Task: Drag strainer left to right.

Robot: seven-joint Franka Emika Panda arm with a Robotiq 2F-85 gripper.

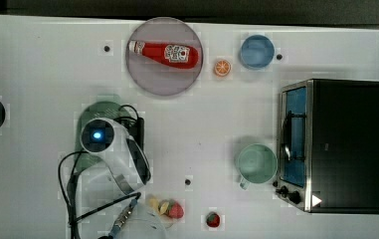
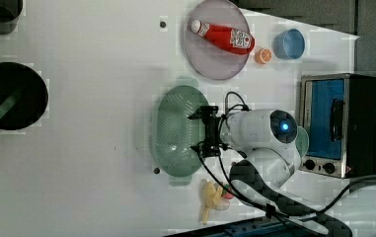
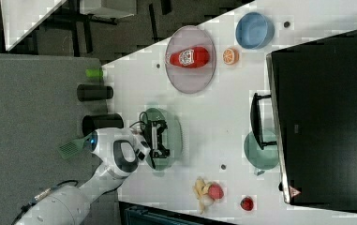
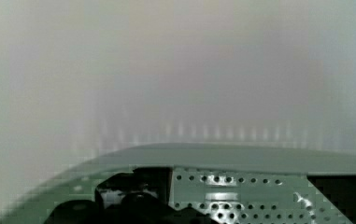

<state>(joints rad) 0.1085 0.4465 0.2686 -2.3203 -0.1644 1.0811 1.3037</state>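
Note:
The strainer (image 2: 173,129) is a pale mint-green oval colander lying on the white table at the top view's left. In the top view the strainer (image 1: 103,107) is mostly covered by the arm's wrist. My gripper (image 2: 196,131) is open, its two black fingers spread wide along the long side of the bowl nearest the arm. It holds nothing. In the right view the gripper (image 3: 161,137) reaches down into the strainer (image 3: 176,136). The wrist view looks across the bowl at the strainer's perforated far wall and rim (image 4: 241,159), with a dark finger (image 4: 119,192) on either side.
A mint-green mug (image 1: 255,163) stands in front of the toaster oven (image 1: 333,144) at the top view's right. A ketchup bottle (image 1: 164,54) lies on a purple plate (image 1: 147,79). Nearby are an orange half (image 1: 222,67) and a blue bowl (image 1: 256,51). Fruit (image 1: 169,208) and a strawberry (image 1: 213,219) lie near the front edge.

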